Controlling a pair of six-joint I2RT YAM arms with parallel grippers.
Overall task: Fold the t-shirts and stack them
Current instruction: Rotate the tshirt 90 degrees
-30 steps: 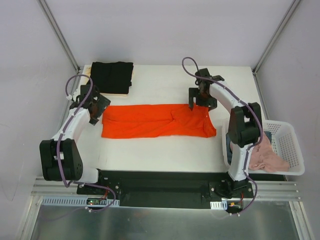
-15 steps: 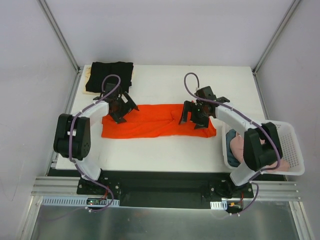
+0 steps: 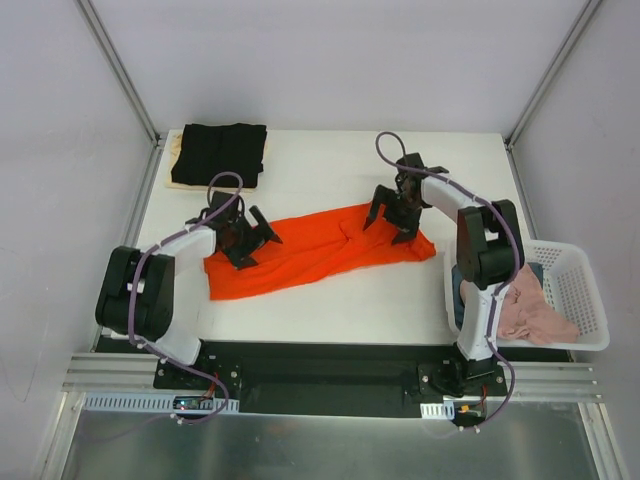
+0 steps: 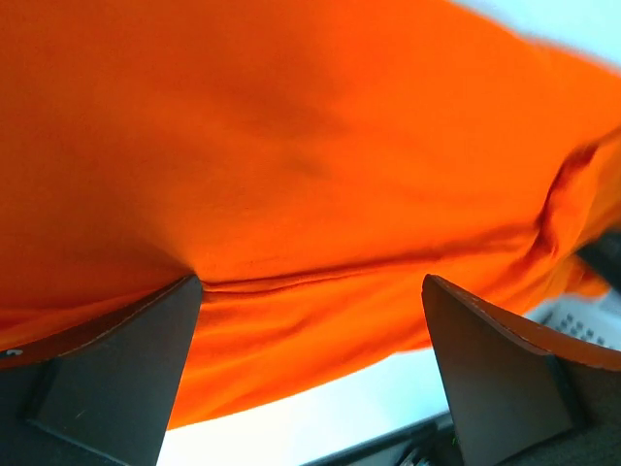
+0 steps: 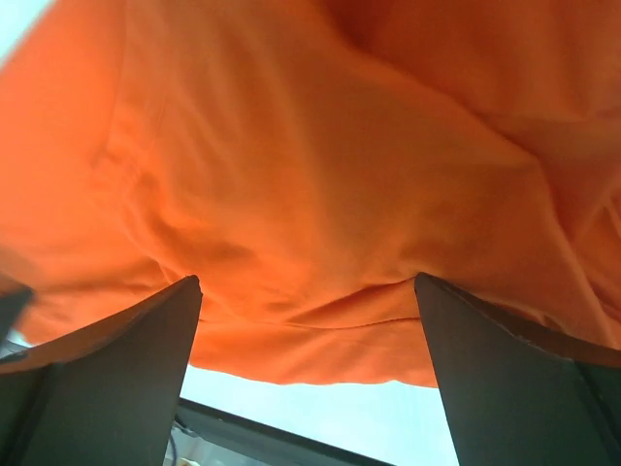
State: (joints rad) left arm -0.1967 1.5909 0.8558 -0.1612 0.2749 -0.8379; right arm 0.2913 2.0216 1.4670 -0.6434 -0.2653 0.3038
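Note:
The bright orange-red t-shirt lies on the white table as a long folded strip, slanting from near left to far right. My left gripper is open, its spread fingers set down on the strip's left part; in the left wrist view orange cloth fills the space between them. My right gripper is open on the strip's right part; in the right wrist view wrinkled cloth spans its fingers. A folded black t-shirt lies at the back left. A pink t-shirt lies in the basket.
The white lattice basket stands at the table's right edge beside the right arm's base, with dark blue cloth at its left side. A cream layer shows under the black shirt. Metal frame posts stand at the back corners.
The orange strip has turned from level to slanted, its left end nearer and its right end farther. Both grippers have moved in from the strip's ends onto the cloth.

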